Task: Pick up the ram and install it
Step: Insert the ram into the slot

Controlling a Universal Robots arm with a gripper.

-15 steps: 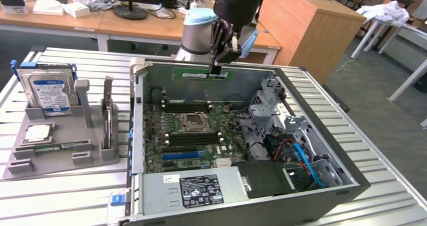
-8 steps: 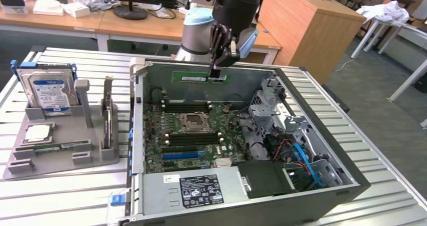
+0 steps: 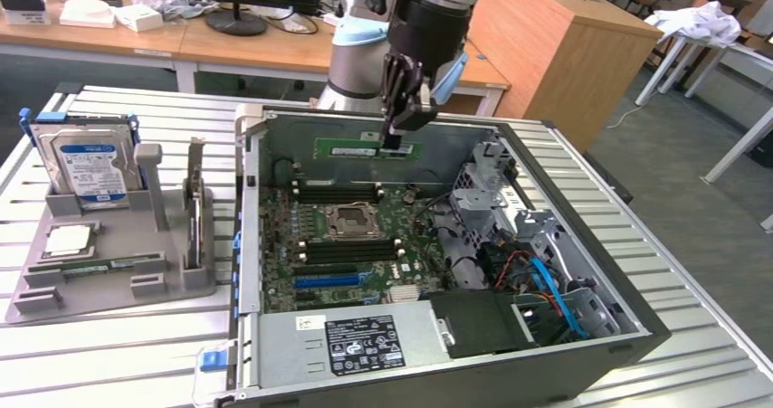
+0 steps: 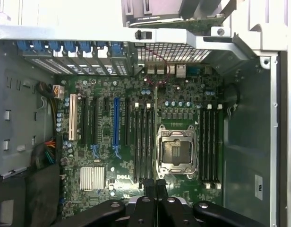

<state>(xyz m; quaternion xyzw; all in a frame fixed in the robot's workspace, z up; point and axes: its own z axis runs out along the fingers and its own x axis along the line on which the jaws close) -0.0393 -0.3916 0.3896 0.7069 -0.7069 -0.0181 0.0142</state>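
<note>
The ram [image 3: 357,148] is a long green stick with a white label. It hangs level above the far part of the open computer case [image 3: 610,308]. My gripper [image 3: 394,138] is shut on it near its end on the exterior view's right. In the wrist view the gripper [image 4: 155,182] has its fingers pressed together, and the ram [image 4: 156,137] shows edge-on as a thin line over the motherboard [image 4: 103,156]. Black memory slots [image 3: 342,192] lie below it, beside the empty CPU socket [image 3: 351,218]. A second bank of slots [image 3: 350,250] sits on the socket's near side.
A grey holder [image 3: 181,286] stands on the slatted table at the exterior view's left. It carries a blue-labelled hard drive [image 3: 92,168], a square silver CPU chip [image 3: 69,239] and an upright card [image 3: 194,204]. A drive cage [image 3: 490,186] and cables [image 3: 544,281] crowd the case's right side.
</note>
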